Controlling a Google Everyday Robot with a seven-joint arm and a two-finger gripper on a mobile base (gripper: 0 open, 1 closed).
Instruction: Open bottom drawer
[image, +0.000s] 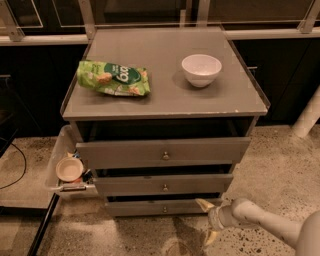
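The white arm is cut off at the bottom right corner. The bottom drawer is lit like the others, so its little knob is easy to see. That drawer is just left of the pincer, lowest in the desk, and I cannot tell if the top finger touches its right end. The arm reaches in low over the floor from the right, its two yellow-tipped fingers spread wide.
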